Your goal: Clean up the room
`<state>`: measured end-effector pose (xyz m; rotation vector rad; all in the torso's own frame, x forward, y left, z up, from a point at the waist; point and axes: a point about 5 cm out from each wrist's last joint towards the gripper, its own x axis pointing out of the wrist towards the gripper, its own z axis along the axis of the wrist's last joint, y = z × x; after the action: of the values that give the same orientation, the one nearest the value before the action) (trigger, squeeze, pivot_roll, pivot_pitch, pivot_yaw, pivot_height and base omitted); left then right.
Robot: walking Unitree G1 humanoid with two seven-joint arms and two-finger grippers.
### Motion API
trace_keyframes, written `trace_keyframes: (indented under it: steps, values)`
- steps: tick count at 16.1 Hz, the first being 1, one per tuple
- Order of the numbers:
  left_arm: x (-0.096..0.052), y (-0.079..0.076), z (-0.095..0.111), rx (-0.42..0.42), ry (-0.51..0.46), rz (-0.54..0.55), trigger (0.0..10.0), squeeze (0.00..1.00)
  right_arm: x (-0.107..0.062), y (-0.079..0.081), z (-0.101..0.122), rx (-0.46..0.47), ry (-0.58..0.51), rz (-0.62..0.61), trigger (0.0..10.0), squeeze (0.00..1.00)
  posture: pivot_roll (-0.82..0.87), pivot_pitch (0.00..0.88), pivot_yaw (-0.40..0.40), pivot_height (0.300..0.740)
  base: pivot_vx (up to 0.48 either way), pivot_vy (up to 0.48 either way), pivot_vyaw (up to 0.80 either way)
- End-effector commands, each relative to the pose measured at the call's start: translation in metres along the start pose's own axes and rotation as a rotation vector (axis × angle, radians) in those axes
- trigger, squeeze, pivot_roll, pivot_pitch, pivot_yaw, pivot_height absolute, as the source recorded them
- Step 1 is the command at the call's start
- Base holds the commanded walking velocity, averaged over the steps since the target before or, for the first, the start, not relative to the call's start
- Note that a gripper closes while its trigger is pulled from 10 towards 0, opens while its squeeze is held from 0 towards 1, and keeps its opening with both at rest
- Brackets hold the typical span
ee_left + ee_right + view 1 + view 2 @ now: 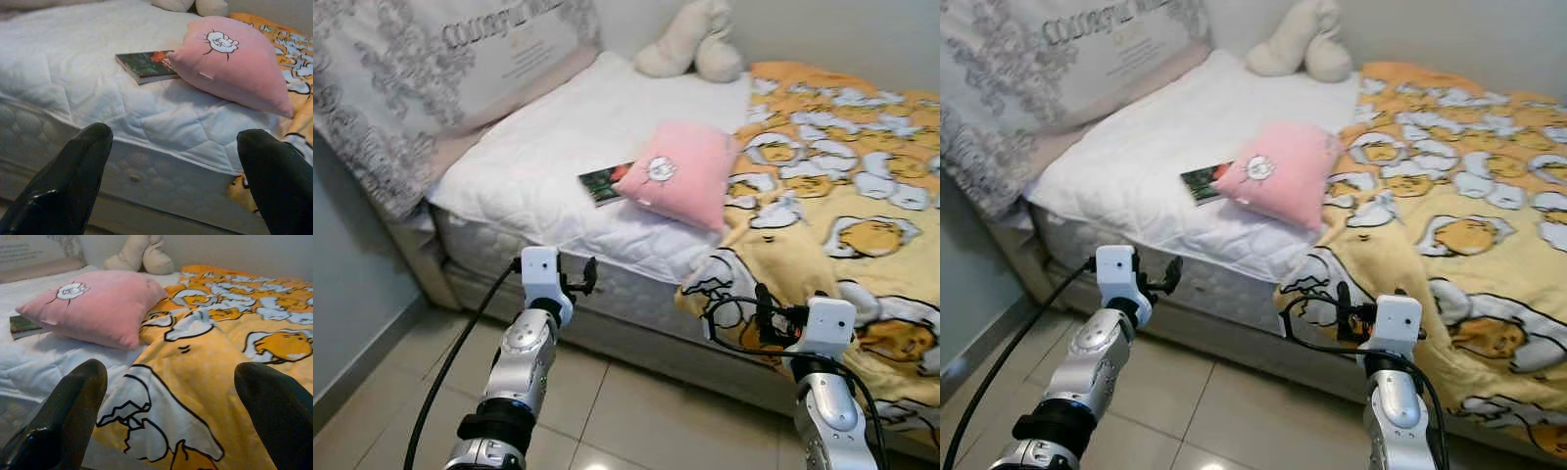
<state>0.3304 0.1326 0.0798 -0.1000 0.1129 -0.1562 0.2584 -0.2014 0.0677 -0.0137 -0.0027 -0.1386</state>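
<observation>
I'm at the bedside, both arms raised ahead of me. My left gripper [171,171] has its black fingers spread wide with nothing between them, short of the mattress edge; my right gripper [171,406] is spread and empty too, facing the rumpled yellow cartoon-print blanket [842,196]. Nothing looks tidied yet, I'd say. The square pink cushion with a small white drawing [683,174] lies askew mid-bed on the white quilted mattress cover [538,166], overlapping a thin dark-covered book [602,183]. A cream plush toy [690,39] sits by the far wall. Cushion, book and blanket all seem left to do.
</observation>
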Motion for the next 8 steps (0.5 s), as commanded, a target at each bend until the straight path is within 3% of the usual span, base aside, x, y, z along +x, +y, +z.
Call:
trace_keyframes:
  steps: [1, 3, 8]
  values:
    - [0.005, -0.007, 0.015, 0.047, -0.062, -0.041, 10.0, 0.0, 0.001, -0.001, -0.001, -0.003, 0.013, 0.004, 10.0, 0.0, 0.09, 0.0, -0.008, 0.74, 0.454, 0.0, 0.0]
    - [0.005, -0.015, 0.023, 0.092, -0.105, -0.095, 10.0, 0.0, 0.002, 0.0, 0.0, -0.003, 0.01, -0.002, 10.0, 0.0, 0.09, 0.0, -0.007, 0.74, 0.45, 0.0, 0.0]
    - [0.01, -0.017, 0.031, 0.076, -0.124, -0.116, 10.0, 0.0, 0.002, -0.002, 0.0, -0.006, 0.004, -0.009, 10.0, 0.0, 0.08, 0.0, 0.005, 0.74, 0.461, 0.0, 0.0]
